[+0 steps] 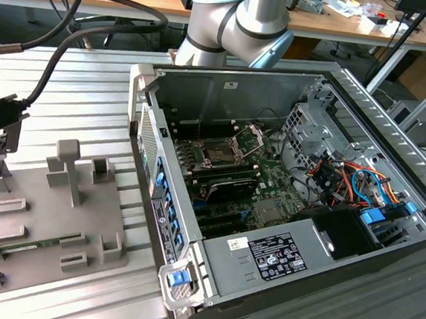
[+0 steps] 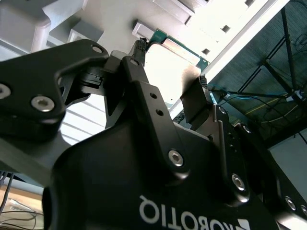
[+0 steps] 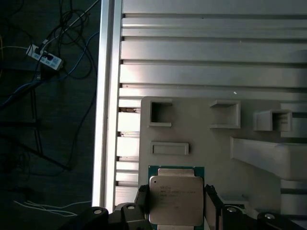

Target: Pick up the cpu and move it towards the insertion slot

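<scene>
We see one gripper [image 3: 176, 194] with two black fingers [image 3: 142, 197]. They are clamped on one chip [image 3: 175, 206], pressing against two opposite edges of it in both wrist views. The chip hangs well above the grey tray [image 3: 201, 139], near one of its edges.

The chip is a flat square with a silvery metal lid and a thin green border showing round that lid. A few lines of dark print run across the lid, and white lettering marks the gripper's black body in the second wrist view.

In the first wrist view we count three box-like pockets and one flat frame on the tray beyond the chip. One thin green memory stick [image 1: 37, 246] lies in the tray.

The tray sits on one ribbed metal table [image 1: 78, 80]. Just beside the tray, toward the exterior view's right, stands one open computer case [image 1: 228, 73]. Its single socket [image 1: 219, 154], dark-centred with its shiny frame raised, is well apart from the tray. One white printed label [image 1: 268, 255] sits on the case's grey box. One white power strip [image 3: 45, 56] lies on the floor past the table edge.
</scene>
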Tool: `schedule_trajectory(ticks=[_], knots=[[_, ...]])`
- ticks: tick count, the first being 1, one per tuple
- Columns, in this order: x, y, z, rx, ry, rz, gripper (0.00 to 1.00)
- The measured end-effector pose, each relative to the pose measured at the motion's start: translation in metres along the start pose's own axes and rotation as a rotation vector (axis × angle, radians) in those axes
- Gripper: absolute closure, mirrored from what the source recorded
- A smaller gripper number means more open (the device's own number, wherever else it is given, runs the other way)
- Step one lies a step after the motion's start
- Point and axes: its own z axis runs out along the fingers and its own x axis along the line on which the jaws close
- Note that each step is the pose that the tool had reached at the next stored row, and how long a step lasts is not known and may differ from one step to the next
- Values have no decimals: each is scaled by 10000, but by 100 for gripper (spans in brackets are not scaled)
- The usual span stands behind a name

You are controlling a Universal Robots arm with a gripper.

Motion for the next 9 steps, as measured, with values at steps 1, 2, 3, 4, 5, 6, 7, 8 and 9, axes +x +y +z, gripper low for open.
schedule_trajectory(ticks=[1, 2, 3, 4, 5, 6, 7, 8, 9], knots=[[0, 0, -3, 1, 1, 0, 45], [0, 0, -8, 1, 1, 0, 45], [0, 1, -11, 0, 0, 0, 45], [0, 1, -19, 1, 1, 1, 45], [0, 1, -23, 0, 0, 0, 45], [0, 1, -29, 0, 1, 0, 45], [0, 1, -35, 1, 1, 0, 45], [0, 1, -38, 1, 1, 0, 45], [0, 2, -41, 0, 0, 0, 45]])
